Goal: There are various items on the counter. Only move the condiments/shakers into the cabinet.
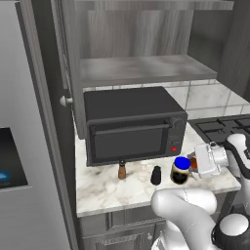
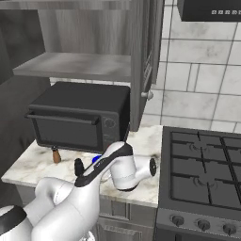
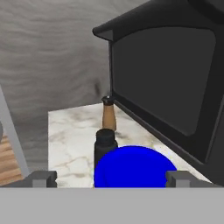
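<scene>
My gripper point(image 3: 106, 178) is spread wide, fingertips just short of the blue-lidded jar point(image 3: 133, 168) on the counter point(image 1: 107, 188), gripping nothing. Hand view lines up black shaker point(image 3: 105, 146) and wooden shaker point(image 3: 108, 114) beyond; left base view shows the cabinet point(image 1: 146, 68) shelf.

Three condiment containers stand on the counter point(image 1: 107, 190) in front of the one black toaster oven point(image 1: 132, 124): one brown wooden shaker point(image 1: 121, 171), one black shaker point(image 1: 156, 175) and one blue-lidded jar point(image 1: 180, 170). One open cabinet point(image 1: 141, 49) hangs above the oven, with one shelf point(image 1: 146, 68).
</scene>
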